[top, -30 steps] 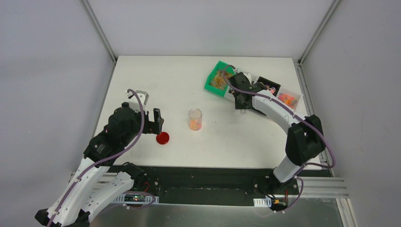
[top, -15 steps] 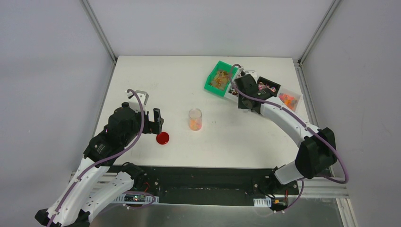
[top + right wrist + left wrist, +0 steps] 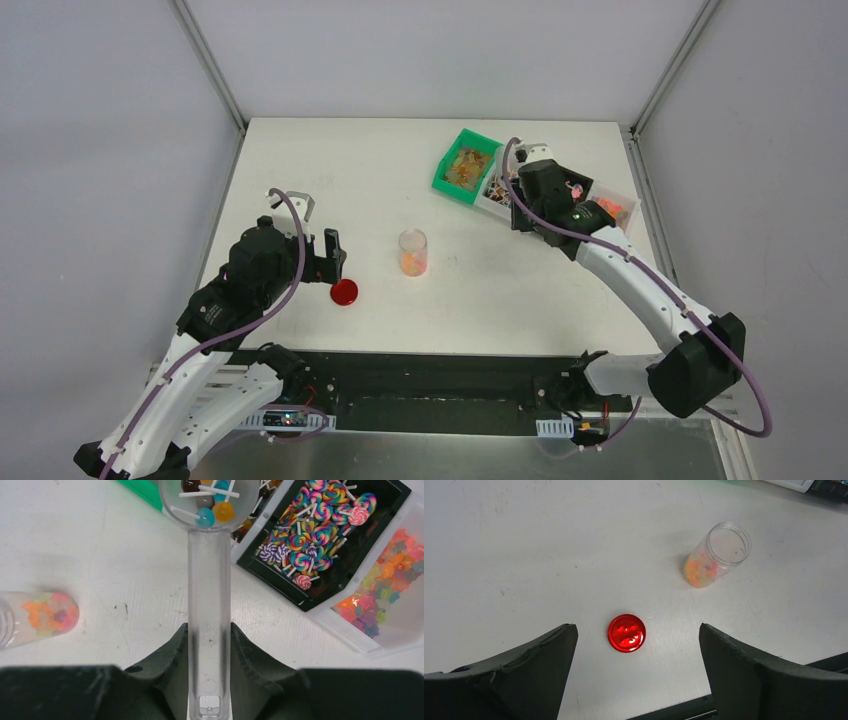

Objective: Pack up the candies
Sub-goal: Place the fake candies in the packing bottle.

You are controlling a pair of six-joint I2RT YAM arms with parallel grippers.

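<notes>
1. Upward is where my right gripper has moved, turning as it rose, and its elbow now sits lower right. The left arm has not budged.
2. My right pincer (image 3: 209, 641) is clamped tight on the clear scoop (image 3: 209, 580) by its handle. The bowl is level, so the ball lollipops (image 3: 210, 500) don't roll out.
3. Other candies: swirl lollipops (image 3: 310, 535) in the black bin, star gummies (image 3: 390, 572) in the clear bin beside it, and a layer at the bottom of the open jar (image 3: 718, 554) mid-bench.
4. My left pincer (image 3: 636, 628) hangs spread wide over the red lid (image 3: 626, 633), gripping nothing. I judge it is parked there to cap the jar later.
</notes>
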